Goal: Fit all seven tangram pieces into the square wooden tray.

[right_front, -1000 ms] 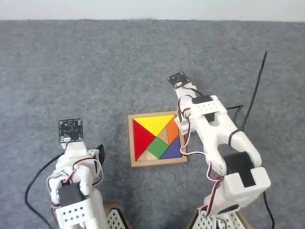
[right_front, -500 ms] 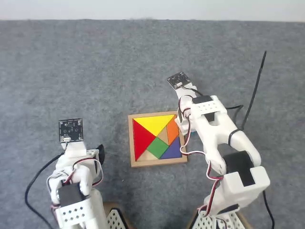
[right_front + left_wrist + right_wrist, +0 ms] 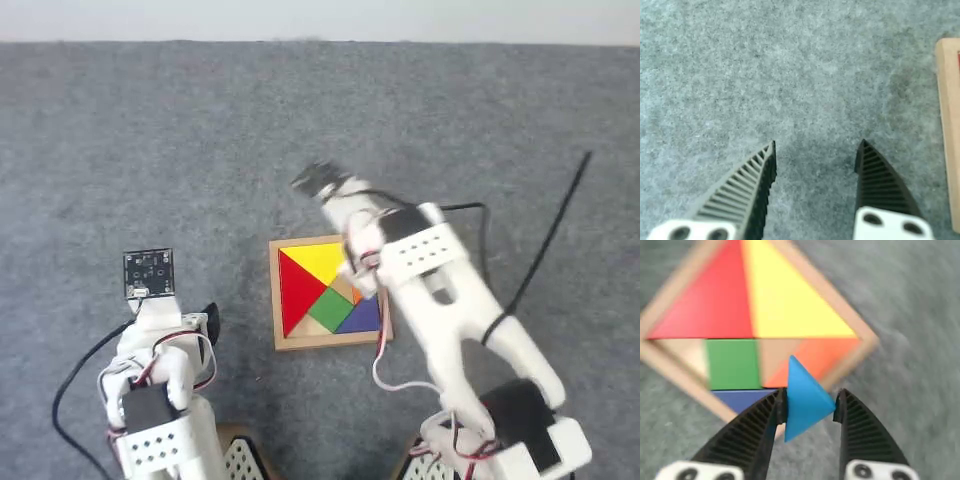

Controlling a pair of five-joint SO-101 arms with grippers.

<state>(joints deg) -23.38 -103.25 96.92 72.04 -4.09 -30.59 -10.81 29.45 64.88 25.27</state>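
The square wooden tray (image 3: 277,300) lies mid-table on the grey carpet. It holds a yellow triangle (image 3: 315,260), a red triangle (image 3: 293,290), a green square (image 3: 328,308) and a dark blue piece (image 3: 362,318). My right arm (image 3: 405,250) hangs over the tray's right side. My right gripper (image 3: 811,391) is shut on a light blue triangle (image 3: 807,402), held just above the tray (image 3: 867,342) near the orange piece (image 3: 827,357). Bare wood gaps (image 3: 772,357) show beside the green square (image 3: 733,363). My left gripper (image 3: 818,143) is open over bare carpet, left of the tray's edge (image 3: 947,125).
Grey carpet (image 3: 150,130) covers the table all around the tray. The left arm (image 3: 150,380) stands at the front left, well apart from the tray. A black cable (image 3: 560,215) trails to the right of the right arm.
My right arm has swung left, from the tray's right edge to over its upper right part. The left arm has not moved.
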